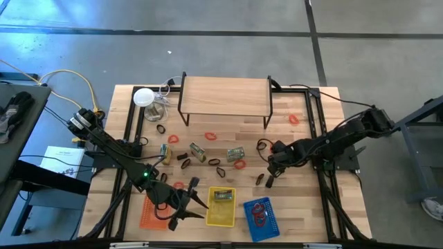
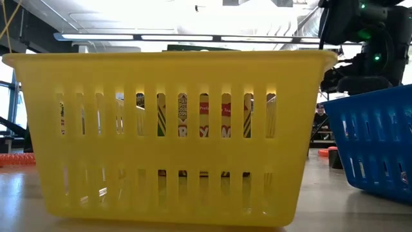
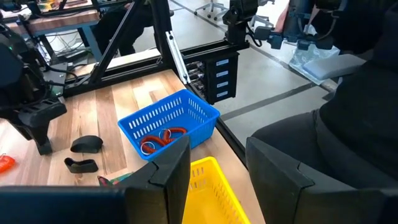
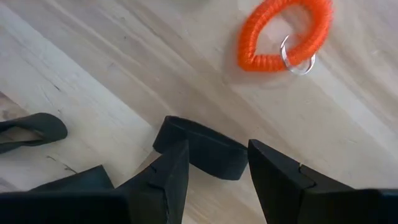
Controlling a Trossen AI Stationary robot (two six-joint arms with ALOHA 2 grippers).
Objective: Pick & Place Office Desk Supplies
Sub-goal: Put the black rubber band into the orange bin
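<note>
Wooden table [image 1: 304, 207]: small raised shelf [image 1: 225, 95] at 12 o'clock, white disc [image 1: 143, 97] at 10. Red loops [image 1: 210, 136], black bands [image 1: 216, 163], green packets [image 1: 198, 151] mid-table. Orange [image 1: 154, 213], yellow [image 1: 221, 207], blue [image 1: 261, 216] baskets at 6.

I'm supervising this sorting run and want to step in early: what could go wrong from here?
1. The right pincer straddles a soft black band lying flat on the table; closing may flatten it or slip off, and the fingertips could scrape the wood.
2. An orange coil loop lies close by; a sideways drift could nudge it.
3. The left pincer hovers by the yellow basket, beside the orange basket; a drop here could land in the wrong one.
</note>
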